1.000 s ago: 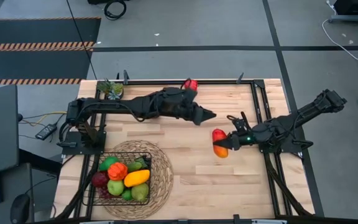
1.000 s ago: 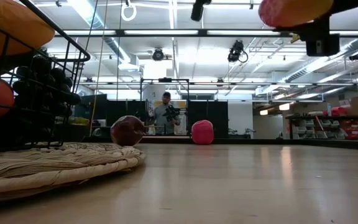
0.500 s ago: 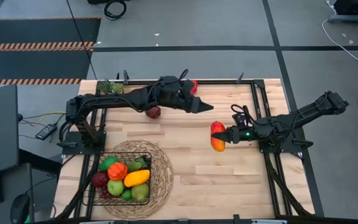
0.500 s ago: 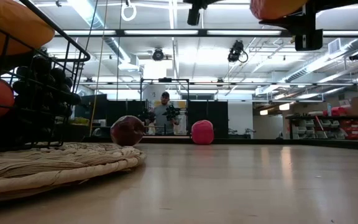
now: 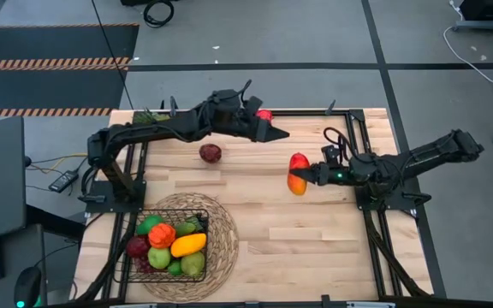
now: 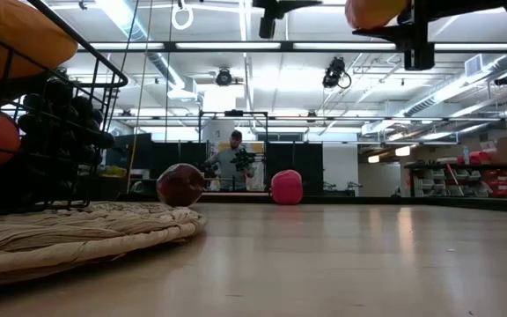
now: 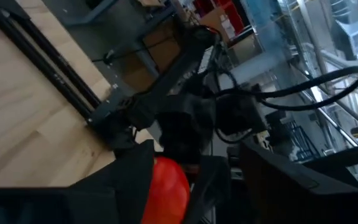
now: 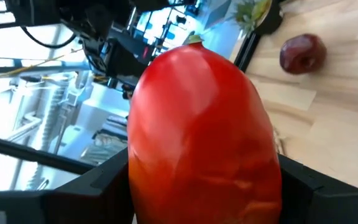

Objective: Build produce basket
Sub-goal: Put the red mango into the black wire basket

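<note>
A red-and-orange mango [image 5: 298, 173] hangs over the table's right half, with my right gripper [image 5: 308, 174] shut on it. My left gripper [image 5: 282, 135] hovers high near the far edge, open and empty. Between its fingers, the left wrist view shows the mango's red end [image 7: 166, 190] farther off. A dark red apple [image 5: 210, 153] rests on the bare table, and a red apple [image 5: 264, 115] sits at the far edge. The black wire basket [image 5: 206, 248] stands on a round straw mat [image 5: 227, 244] at the near left. It holds an orange [image 5: 162, 235], a yellow squash [image 5: 188, 245] and green fruit. My right gripper pinches the mango's middle [image 8: 204, 155] between its two fingers [image 8: 104, 180], one on each side. The fingers come in level from the table's right and lie across the fruit. The mango is lifted clear, its red end toward the far edge and its orange end toward the near edge.
A small potted plant [image 5: 148, 117] stands at the far left corner. Black frame rails [image 5: 355, 145] run along the table's right and far sides. Bare wood lies between the mat and the right rail. A person [image 6: 234, 163] stands in the room far beyond the table.
My left gripper has swung toward the far edge, uncovering the dark red apple that lay under its arm. My right gripper has carried the mango toward the far edge and slightly up, still held the same way.
</note>
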You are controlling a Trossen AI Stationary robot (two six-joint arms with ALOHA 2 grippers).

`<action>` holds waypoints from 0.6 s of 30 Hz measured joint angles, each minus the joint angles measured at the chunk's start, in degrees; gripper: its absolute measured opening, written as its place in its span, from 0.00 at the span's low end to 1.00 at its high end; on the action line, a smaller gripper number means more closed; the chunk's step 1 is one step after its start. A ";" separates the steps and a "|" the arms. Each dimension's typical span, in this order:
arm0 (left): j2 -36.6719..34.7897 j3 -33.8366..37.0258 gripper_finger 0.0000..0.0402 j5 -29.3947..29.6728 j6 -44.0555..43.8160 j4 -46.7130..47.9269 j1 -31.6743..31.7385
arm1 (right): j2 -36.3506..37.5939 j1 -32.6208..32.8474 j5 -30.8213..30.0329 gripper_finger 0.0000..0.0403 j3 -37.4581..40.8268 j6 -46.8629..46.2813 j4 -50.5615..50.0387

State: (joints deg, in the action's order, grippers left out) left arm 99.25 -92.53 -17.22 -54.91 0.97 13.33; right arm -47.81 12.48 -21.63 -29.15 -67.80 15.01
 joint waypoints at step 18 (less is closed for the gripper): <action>-0.04 0.04 0.79 4.97 -0.15 -0.10 -6.70 | 0.00 -8.30 -1.41 0.66 0.00 2.21 4.28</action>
State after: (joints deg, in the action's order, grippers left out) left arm 99.22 -92.49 -12.25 -55.06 0.86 6.63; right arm -47.81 4.18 -23.04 -29.15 -65.59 19.29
